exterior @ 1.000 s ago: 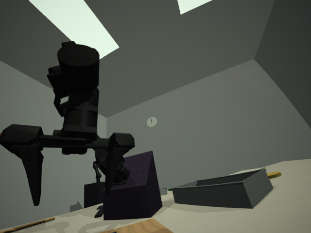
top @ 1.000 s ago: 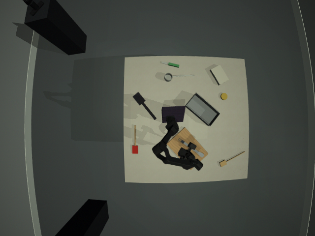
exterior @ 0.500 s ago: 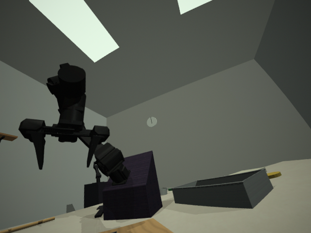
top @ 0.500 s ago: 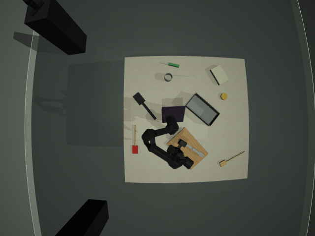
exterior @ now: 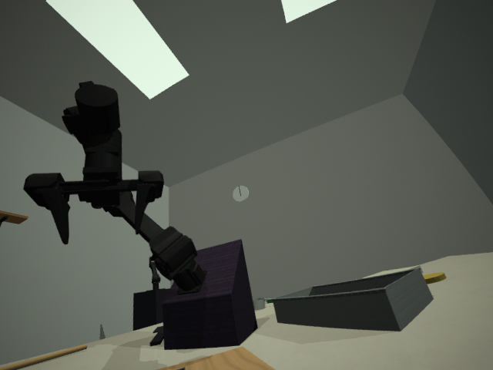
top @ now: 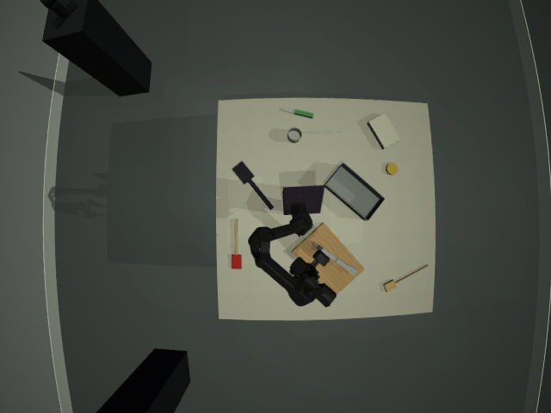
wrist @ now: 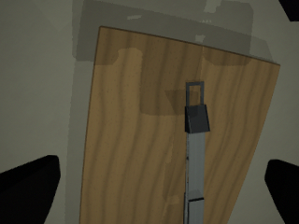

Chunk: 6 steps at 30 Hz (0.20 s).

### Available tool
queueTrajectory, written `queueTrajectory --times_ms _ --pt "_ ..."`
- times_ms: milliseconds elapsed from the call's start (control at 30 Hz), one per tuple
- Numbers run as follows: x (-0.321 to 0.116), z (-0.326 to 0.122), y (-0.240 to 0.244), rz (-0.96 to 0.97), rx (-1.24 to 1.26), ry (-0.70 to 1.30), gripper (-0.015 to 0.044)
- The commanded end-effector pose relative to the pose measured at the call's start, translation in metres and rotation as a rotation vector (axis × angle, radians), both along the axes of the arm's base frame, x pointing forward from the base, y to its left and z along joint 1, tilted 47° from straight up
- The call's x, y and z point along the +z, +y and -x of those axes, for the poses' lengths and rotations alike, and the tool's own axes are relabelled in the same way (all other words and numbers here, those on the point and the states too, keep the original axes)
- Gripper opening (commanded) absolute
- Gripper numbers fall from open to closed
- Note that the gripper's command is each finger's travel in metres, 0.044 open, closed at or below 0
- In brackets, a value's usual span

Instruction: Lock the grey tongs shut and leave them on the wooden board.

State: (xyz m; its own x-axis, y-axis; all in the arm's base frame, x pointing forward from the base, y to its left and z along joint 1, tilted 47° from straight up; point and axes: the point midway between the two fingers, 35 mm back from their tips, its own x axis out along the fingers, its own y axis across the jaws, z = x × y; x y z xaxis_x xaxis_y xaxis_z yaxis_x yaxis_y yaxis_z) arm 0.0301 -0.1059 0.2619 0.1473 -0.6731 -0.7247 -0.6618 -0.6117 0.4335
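The grey tongs [top: 342, 261] [wrist: 196, 161] lie on the wooden board [top: 324, 232] [exterior: 236, 358] [wrist: 121, 140], with their arms close together in one narrow strip. A dark block and a thin loop at one end show in the wrist view; the wide tips point to the lower right in the top view. Whether the lock inside the hinge has caught cannot be seen. My gripper [top: 310, 262] [exterior: 101, 237] [wrist: 167, 170] is wide open and empty, above the board and clear of the tongs. The roasting tin [top: 374, 208] [exterior: 334, 312] has no tongs across it.
The purple block [top: 302, 194] [exterior: 201, 322] under my arm's base stands left of the tin, behind the board. Around them lie a black spatula [top: 243, 172], a red-ended tool [top: 236, 261], a sieve [top: 300, 133], a green-handled tool [top: 304, 114], a pale block [top: 385, 131], a yellow disc [top: 391, 169] and a wooden-headed tool [top: 389, 286].
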Motion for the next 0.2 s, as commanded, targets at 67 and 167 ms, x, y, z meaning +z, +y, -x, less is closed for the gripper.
queueTrajectory --times_ms 67,167 --pt "0.0011 -0.0006 0.001 -0.007 -0.001 -0.009 0.044" --pt "0.0011 -0.0006 0.001 -0.007 -0.001 -0.009 0.044"
